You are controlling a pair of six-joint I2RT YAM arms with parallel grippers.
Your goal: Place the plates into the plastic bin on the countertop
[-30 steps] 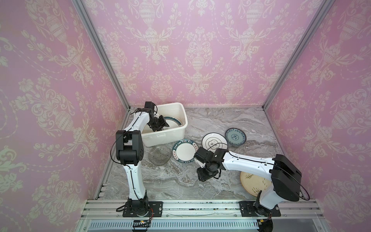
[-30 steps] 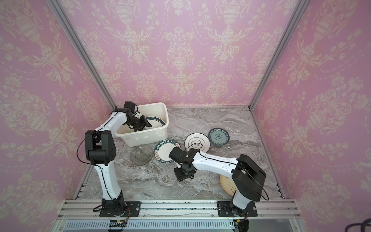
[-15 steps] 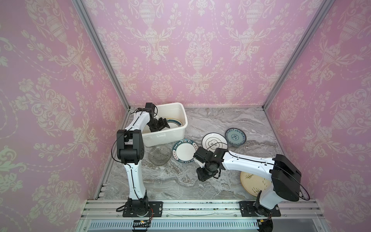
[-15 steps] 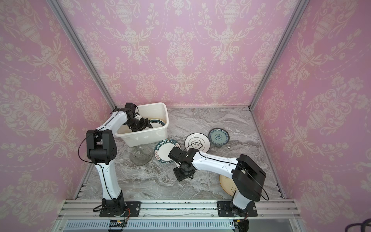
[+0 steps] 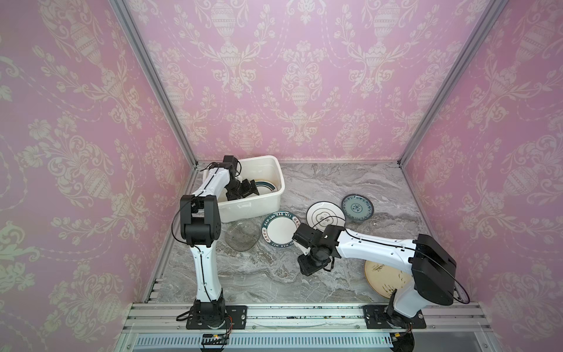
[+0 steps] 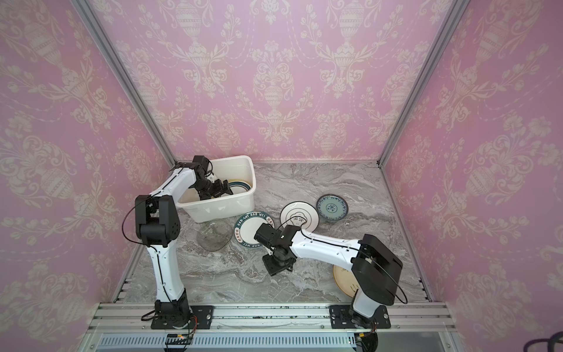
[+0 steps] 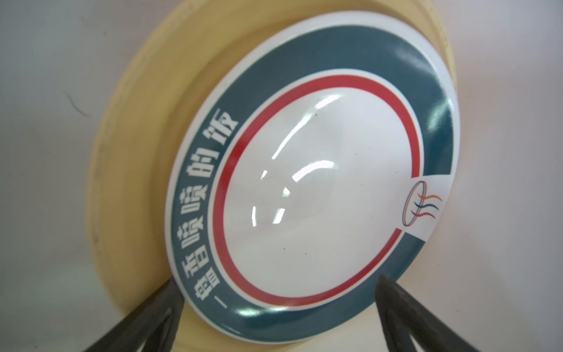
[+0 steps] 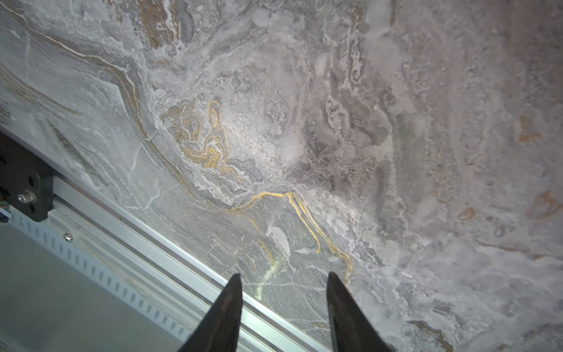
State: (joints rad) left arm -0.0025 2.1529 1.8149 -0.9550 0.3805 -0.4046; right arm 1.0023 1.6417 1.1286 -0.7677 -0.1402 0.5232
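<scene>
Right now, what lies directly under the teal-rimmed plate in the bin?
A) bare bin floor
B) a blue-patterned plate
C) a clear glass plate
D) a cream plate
D: the left wrist view shows the teal-rimmed plate resting on a larger cream plate inside the bin.

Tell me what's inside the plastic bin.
A teal-rimmed white plate on a cream plate, with the left gripper, jaws open, at their edge. Anything beneath them is covered.

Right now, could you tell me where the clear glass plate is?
In both top views the clear glass plate lies on the countertop, left of centre, just in front of the plastic bin, beside the teal-rimmed plate.
</scene>
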